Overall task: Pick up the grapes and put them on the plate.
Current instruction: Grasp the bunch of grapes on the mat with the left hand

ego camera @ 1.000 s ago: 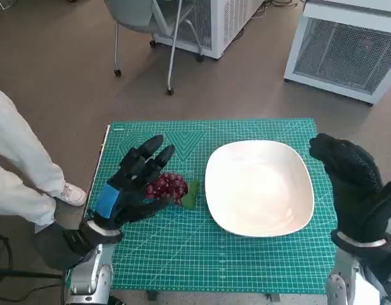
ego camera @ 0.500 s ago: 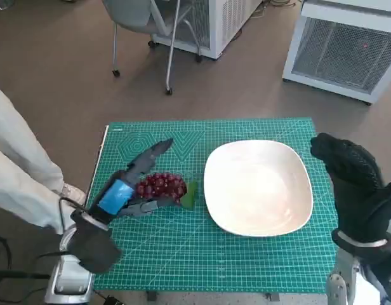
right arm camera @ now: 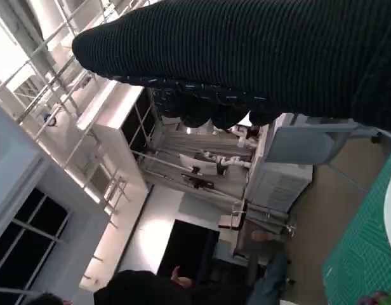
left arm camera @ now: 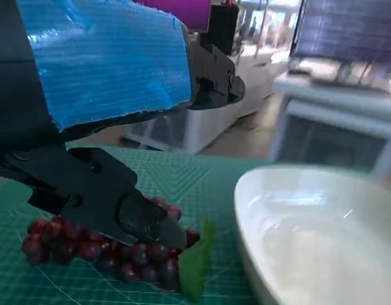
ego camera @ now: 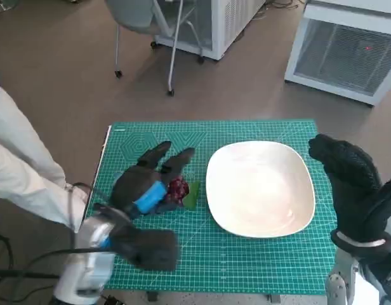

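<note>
A bunch of dark red grapes (ego camera: 179, 189) with a green leaf (ego camera: 192, 194) lies on the green mat, just left of the white plate (ego camera: 259, 216). My left hand (ego camera: 148, 184) lies over the bunch and hides most of it, its fingers (ego camera: 181, 158) stretched towards the far edge. In the left wrist view a black finger (left arm camera: 141, 219) is above the grapes (left arm camera: 81, 249), which rest on the mat beside the plate (left arm camera: 322, 241). My right hand (ego camera: 348, 181) hangs over the table's right edge, beside the plate, holding nothing.
The green cutting mat (ego camera: 246, 267) covers the small table. A person's legs in white (ego camera: 21, 171) stand close to its left side. Chair legs (ego camera: 170, 57) and white cabinets (ego camera: 348, 51) stand on the floor beyond.
My left hand has swung right and turned over the grapes, now covering most of the bunch; its forearm has come further onto the table. The right hand and the plate have not moved.
</note>
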Robot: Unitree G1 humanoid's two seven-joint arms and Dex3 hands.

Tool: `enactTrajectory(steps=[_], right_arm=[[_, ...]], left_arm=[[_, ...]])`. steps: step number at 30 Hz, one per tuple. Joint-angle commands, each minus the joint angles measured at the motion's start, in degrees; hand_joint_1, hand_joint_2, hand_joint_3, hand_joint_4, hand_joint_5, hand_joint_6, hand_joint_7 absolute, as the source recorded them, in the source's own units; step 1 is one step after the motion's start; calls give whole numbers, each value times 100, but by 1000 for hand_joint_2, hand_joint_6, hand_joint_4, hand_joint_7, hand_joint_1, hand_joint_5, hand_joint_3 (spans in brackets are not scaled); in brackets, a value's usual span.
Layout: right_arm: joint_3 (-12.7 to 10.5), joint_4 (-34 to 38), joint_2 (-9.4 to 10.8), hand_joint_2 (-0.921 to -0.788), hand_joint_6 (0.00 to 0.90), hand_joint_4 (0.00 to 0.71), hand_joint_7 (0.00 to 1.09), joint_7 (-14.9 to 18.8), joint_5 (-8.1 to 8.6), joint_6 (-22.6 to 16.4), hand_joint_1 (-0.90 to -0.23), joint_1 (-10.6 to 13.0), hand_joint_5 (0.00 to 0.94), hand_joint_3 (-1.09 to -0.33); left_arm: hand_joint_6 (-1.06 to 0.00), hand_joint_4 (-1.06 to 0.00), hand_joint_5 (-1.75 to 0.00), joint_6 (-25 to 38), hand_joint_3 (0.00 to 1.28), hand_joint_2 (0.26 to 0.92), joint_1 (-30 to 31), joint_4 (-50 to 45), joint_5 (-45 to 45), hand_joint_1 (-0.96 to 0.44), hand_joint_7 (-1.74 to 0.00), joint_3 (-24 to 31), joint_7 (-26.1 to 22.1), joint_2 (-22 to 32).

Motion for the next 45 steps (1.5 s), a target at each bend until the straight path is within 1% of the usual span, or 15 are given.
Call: enactTrajectory(steps=[1, 9, 19, 29, 35, 41, 45], right_arm=[[-17, 67, -5, -921, 340, 687, 689, 28, -15, -6, -454, 71, 9, -533], [-22, 57, -4, -921, 343, 688, 683, 14, -12, -12, -452, 90, 9, -533], [-29, 43, 7, -921, 348, 688, 674, -3, -20, -27, -450, 126, 8, -532], [-25, 25, 25, -921, 350, 688, 669, -19, -9, 11, -450, 148, 7, -533], [-17, -18, 32, -921, 352, 688, 667, -50, -37, 20, -449, 167, 7, -534], [-15, -6, 31, -921, 351, 688, 667, -64, -55, 30, -449, 167, 7, -536], [-9, -3, 32, -921, 350, 687, 667, -59, -39, 60, -449, 164, 6, -536]], left_arm=[[-291, -115, 0, 427, 0, 747, -282, 271, 321, -372, -15, -311, -136, -69], [-275, -110, 0, 722, 1, 750, -582, 784, 340, -390, -2, -629, -263, -93], [-271, -107, 0, 937, 2, 754, -937, 1642, 270, -393, 0, -832, -144, -146], [-268, -103, 0, 1290, 2, 758, -1174, 2174, 259, -397, 0, -946, -145, -163], [-272, -102, 0, 1480, 2, 760, -1230, 2383, 168, -392, -2, -973, -154, -192], [-275, -100, 0, 1554, 2, 761, -1309, 2672, 81, -389, -2, -1018, -103, -245], [-275, -98, 0, 1539, 1, 761, -1451, 3062, -22, -388, -2, -1059, -26, -323]])
